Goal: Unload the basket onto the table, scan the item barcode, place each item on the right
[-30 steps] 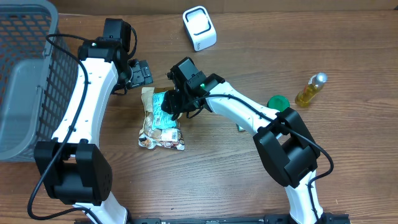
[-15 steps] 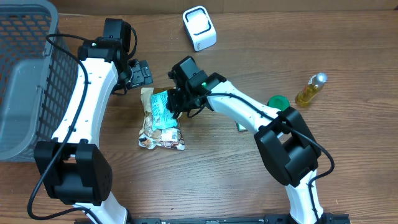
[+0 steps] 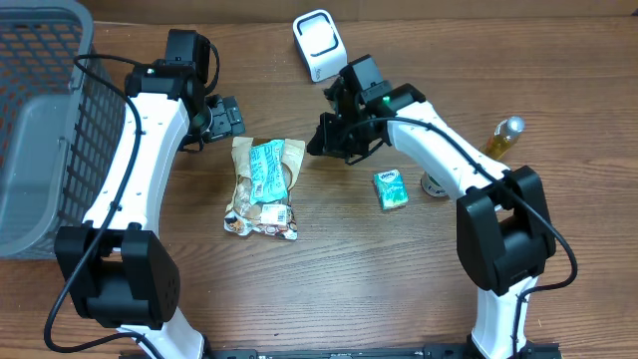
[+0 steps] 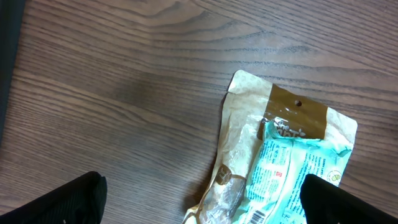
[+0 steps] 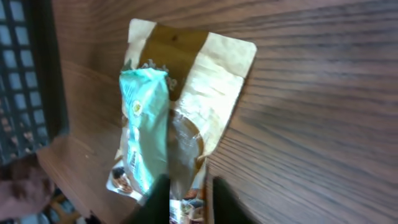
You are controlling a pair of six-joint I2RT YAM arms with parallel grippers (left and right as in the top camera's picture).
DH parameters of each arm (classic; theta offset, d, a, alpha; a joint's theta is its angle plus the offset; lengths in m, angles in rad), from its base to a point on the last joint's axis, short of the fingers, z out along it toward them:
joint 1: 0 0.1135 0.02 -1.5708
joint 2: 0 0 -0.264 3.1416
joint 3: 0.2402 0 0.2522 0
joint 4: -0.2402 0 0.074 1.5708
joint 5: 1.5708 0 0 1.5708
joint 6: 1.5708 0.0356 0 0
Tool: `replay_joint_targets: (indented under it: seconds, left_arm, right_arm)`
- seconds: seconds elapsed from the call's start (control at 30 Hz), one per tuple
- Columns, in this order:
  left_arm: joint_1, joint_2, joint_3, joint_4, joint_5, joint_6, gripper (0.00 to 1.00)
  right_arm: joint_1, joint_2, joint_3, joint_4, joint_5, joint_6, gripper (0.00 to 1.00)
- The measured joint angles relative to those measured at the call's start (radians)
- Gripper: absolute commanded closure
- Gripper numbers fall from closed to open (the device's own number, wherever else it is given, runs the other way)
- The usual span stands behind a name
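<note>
Overhead shows a wood-grain table (image 3: 329,289) with a gray wire basket (image 3: 40,120) at its left edge. A white barcode scanner (image 3: 317,45) stands at the far side, and a small green box (image 3: 391,189) and a yellow bottle (image 3: 498,143) lie to the right. Mid-table, the teal packet (image 3: 267,170) rests on a tan snack pouch (image 3: 261,204). The left gripper (image 3: 224,118) gapes wide and empty beside the pouch's top. The right gripper (image 3: 321,143) hangs between pouch and scanner, its fingers narrowly parted and gripping nothing.

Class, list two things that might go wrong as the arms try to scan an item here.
1. The teal packet lies on top of the brown pouch, so a grasp may lift both or slide one off.
2. The right gripper hangs near the white scanner and could knock it.
</note>
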Motion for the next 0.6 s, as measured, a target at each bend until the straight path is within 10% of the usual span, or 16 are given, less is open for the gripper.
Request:
replay_joint_targets:
  seconds: [0.33, 0.6]
  left_arm:
    - [0.000, 0.000, 0.000, 0.000, 0.000, 0.000, 0.01]
    - [0.000, 0.000, 0.000, 0.000, 0.000, 0.000, 0.00]
  right_arm:
    - [0.141, 0.000, 0.000, 0.094, 0.129, -0.010, 0.33]
    - [0.255, 0.074, 0.000, 0.200, 0.299, 0.030, 0.61]
